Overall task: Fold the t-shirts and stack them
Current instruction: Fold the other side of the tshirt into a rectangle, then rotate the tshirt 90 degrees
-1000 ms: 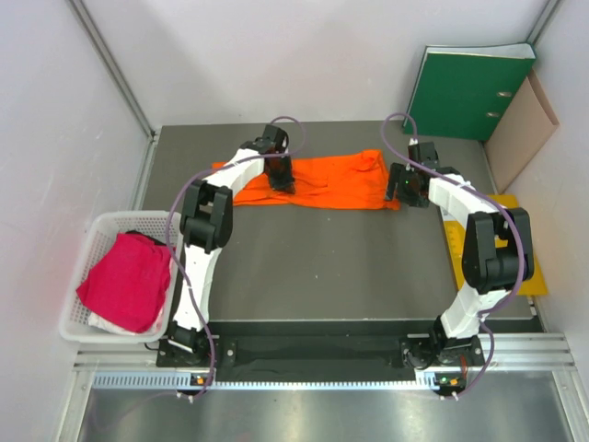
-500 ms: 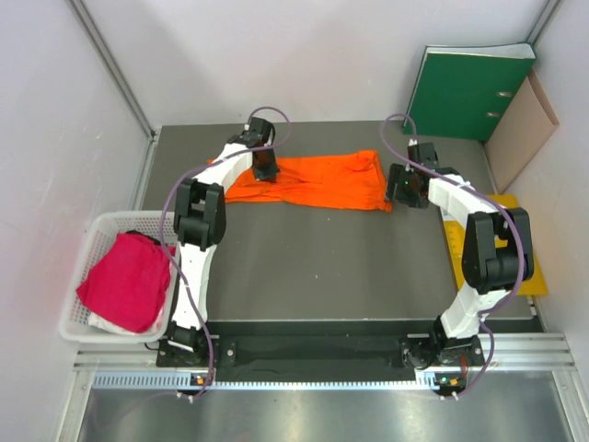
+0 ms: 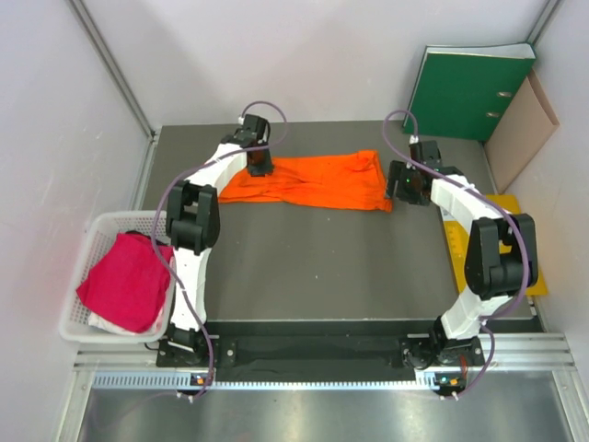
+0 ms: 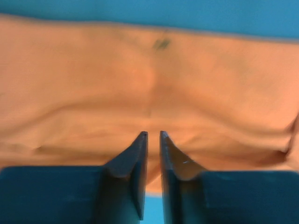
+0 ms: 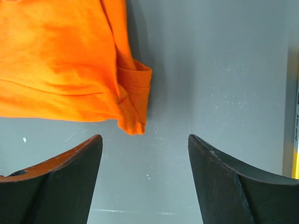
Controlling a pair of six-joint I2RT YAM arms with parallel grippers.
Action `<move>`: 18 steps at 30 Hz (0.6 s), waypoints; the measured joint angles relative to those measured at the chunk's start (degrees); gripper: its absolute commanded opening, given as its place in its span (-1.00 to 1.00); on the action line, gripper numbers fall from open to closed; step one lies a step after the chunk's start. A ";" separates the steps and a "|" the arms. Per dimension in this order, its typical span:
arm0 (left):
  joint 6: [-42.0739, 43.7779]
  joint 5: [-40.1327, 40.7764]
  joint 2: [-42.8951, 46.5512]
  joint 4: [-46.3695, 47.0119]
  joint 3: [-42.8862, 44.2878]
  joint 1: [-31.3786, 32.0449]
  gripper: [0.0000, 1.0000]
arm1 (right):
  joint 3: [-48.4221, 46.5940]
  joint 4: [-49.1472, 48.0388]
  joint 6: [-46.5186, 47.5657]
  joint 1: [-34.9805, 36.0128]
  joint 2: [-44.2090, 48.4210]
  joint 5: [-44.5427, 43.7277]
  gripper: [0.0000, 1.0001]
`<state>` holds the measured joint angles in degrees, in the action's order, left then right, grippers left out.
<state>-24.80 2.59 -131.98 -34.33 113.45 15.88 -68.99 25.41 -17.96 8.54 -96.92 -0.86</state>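
While over orange t-shirt (image 3: 313,180), left arm (image 3: 221,166) outstretched.

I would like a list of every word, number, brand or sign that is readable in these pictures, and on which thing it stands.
No text is readable anywhere.
yellow envelope: tiny dark print along its edge, too blurred to read.
orange shirt: one small dark mark, too blurred to read.
green binder: no label shows.
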 measured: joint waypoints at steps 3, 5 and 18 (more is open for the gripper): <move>1.60 0.92 4.07 -0.90 -3.67 -1.25 0.93 | -0.13 0.02 0.20 0.20 0.13 1.22 0.54; 2.89 1.81 6.14 -1.31 -4.37 -2.82 0.98 | -0.13 0.37 -0.15 0.46 0.11 2.62 0.57; 1.11 3.65 0.98 -8.26 4.24 -13.97 0.98 | 3.65 -4.87 -16.00 0.61 -5.99 14.82 0.58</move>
<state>-23.68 6.24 -131.00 -42.59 117.69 1.91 -65.34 20.53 -33.95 9.15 -102.91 13.96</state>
